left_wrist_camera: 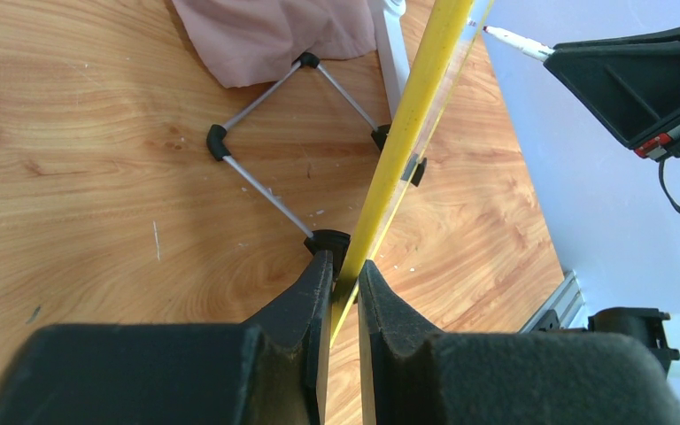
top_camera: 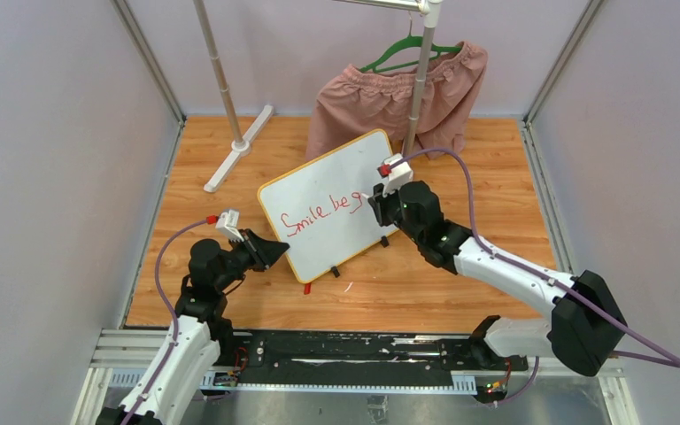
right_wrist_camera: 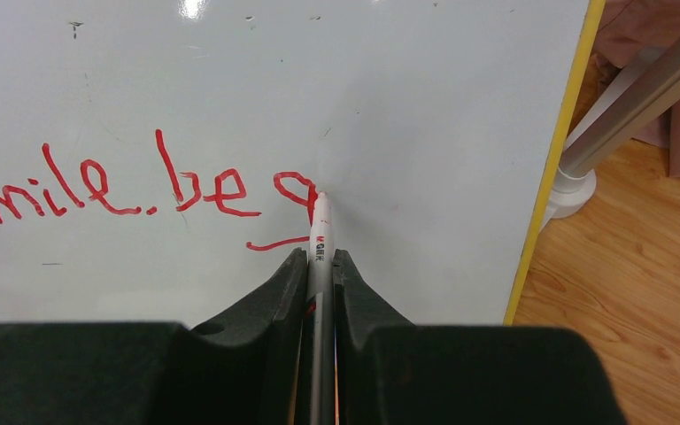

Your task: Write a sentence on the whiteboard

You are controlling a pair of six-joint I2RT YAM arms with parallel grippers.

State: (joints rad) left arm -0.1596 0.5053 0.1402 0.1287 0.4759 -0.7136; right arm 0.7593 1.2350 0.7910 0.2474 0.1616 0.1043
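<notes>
The whiteboard [top_camera: 332, 199] stands tilted on the wooden floor, white with a yellow rim. Red cursive on it reads "Smile, be g", the sentence [top_camera: 323, 215] slanting up to the right, also large in the right wrist view as the sentence [right_wrist_camera: 142, 190]. My right gripper [right_wrist_camera: 320, 257] is shut on a white marker [right_wrist_camera: 320, 235] whose tip is just off the board at the letter g. In the top view the right gripper [top_camera: 379, 198] sits at the board's right half. My left gripper [left_wrist_camera: 345, 270] is shut on the whiteboard's yellow edge [left_wrist_camera: 407, 124], at the board's left side, left gripper [top_camera: 276, 251].
A clothes rack with a white T-foot [top_camera: 239, 147] and metal poles stands behind the board. Pink shorts [top_camera: 403, 93] hang on a green hanger at the back. The board's wire stand [left_wrist_camera: 270, 115] rests on the wood. Grey walls close in both sides.
</notes>
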